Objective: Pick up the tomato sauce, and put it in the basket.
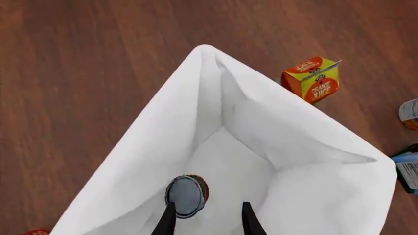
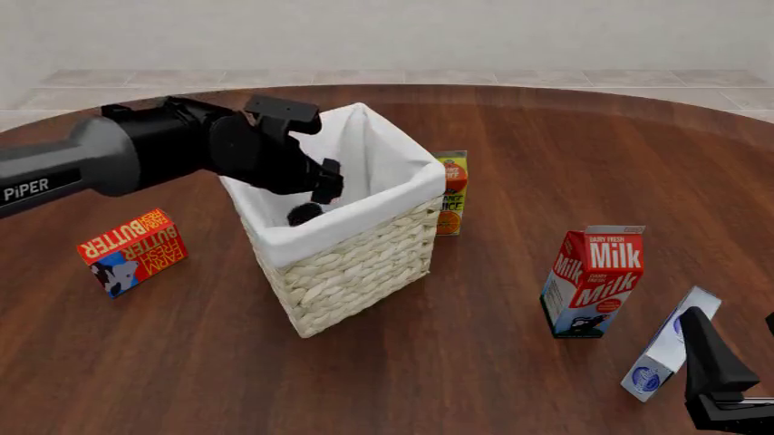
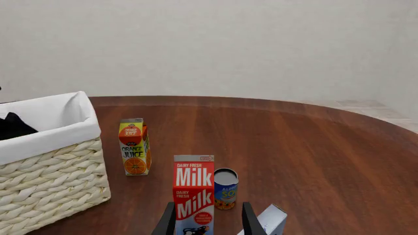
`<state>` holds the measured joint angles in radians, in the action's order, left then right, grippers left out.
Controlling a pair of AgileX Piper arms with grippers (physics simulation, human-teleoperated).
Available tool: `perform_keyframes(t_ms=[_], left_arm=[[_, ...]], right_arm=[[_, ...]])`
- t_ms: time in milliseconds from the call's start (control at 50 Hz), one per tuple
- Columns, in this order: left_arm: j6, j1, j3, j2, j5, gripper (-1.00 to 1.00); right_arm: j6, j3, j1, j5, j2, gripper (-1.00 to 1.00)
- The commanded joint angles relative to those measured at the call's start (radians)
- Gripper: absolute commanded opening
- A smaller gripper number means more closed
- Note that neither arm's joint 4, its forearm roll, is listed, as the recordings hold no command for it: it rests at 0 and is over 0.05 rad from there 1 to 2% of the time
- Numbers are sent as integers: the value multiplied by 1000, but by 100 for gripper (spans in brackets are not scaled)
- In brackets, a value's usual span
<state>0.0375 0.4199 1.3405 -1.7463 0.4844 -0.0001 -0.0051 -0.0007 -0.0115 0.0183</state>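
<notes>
In the left wrist view, the left gripper (image 1: 207, 218) is pointing down into the basket (image 1: 156, 112), its jaws spread, with the tomato sauce (image 1: 187, 195) lying below on the white lining, its silver top facing up; the can is sitting between the two fingertips, closer to the left one, so release cannot be judged from the gap alone, and contact cannot be ruled out. The lining walls are rising steeply on all sides, leaving room to move only straight up. An orange juice carton (image 1: 312, 78) is standing outside the rim. In the front view, the left arm is reaching over the near rim with the wrist inside the opening; the can's top is showing inside the basket (image 2: 351, 263). A butter box (image 2: 133, 251) is lying well to the left, and a milk carton (image 2: 595, 281) is standing well to the right. In the right wrist view, the right gripper (image 3: 207, 220) is hanging open and empty just in front of the milk carton (image 3: 193, 196), near a blue-labelled can (image 3: 225, 188), well apart from the basket (image 3: 46, 161).
</notes>
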Motion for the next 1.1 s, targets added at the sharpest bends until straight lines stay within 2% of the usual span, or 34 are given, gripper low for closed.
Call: perform_keyframes(t_ms=[20,360,660,880,960,1020,1040,1080,1100], left_arm=[[-14,0,5,-3,-3,100],[-19,8,12,35,6,100],[-2,43,8,212,24,100],[32,85,-78,370,-5,100],[102,151,-172,467,-51,100],[86,162,-224,530,-87,100],[106,167,-248,553,-85,100],[101,178,-268,592,-114,100],[125,173,-285,618,-131,100]], right_arm=[[0,0,0,0,0,100],[0,0,0,0,0,100],[0,0,0,0,0,100],[0,0,0,0,0,100],[0,0,0,0,0,100],[0,0,0,0,0,100],[0,0,0,0,0,100],[0,0,0,0,0,100],[0,0,0,0,0,100]])
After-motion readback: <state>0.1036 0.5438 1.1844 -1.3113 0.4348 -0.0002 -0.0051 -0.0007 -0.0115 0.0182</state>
